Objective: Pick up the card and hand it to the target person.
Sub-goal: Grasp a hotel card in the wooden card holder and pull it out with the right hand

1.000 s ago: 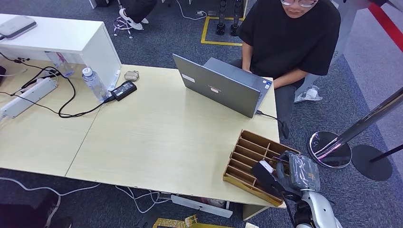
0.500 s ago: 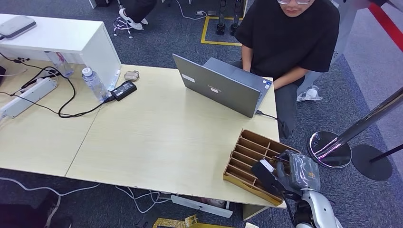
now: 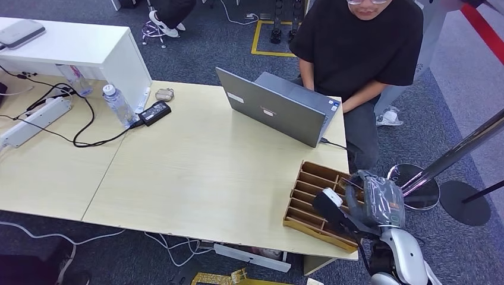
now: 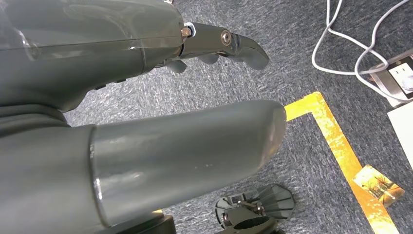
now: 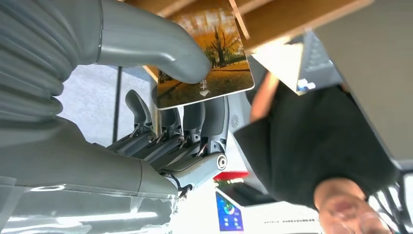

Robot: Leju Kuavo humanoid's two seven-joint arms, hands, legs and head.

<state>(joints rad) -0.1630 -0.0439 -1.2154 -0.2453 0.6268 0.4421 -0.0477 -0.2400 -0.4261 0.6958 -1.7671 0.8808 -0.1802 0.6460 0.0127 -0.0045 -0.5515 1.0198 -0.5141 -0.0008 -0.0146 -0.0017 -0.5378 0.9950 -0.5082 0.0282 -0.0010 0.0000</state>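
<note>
The card (image 5: 209,63), printed with an autumn tree picture, is pinched between the thumb and the dark fingers (image 5: 195,122) of my right hand (image 5: 160,122). In the head view my right hand (image 3: 365,205) sits over the near right end of the wooden slotted tray (image 3: 312,184) at the table's right corner. The target person (image 3: 356,47), in a black shirt, sits behind the open grey laptop (image 3: 276,107) on the far side of the table. My left hand (image 4: 185,156) hangs over the carpet, fingers apart and holding nothing.
A water bottle (image 3: 117,104), a black power adapter (image 3: 154,111) and a white power strip (image 3: 32,122) with cables lie at the table's left. A chrome stanchion base (image 3: 416,187) stands right of the table. Yellow floor tape (image 4: 336,141) and a picture card (image 4: 380,183) lie on the carpet.
My right hand has risen a little and shifted slightly to the right over the tray, still holding the card. The person's leg has moved a little.
</note>
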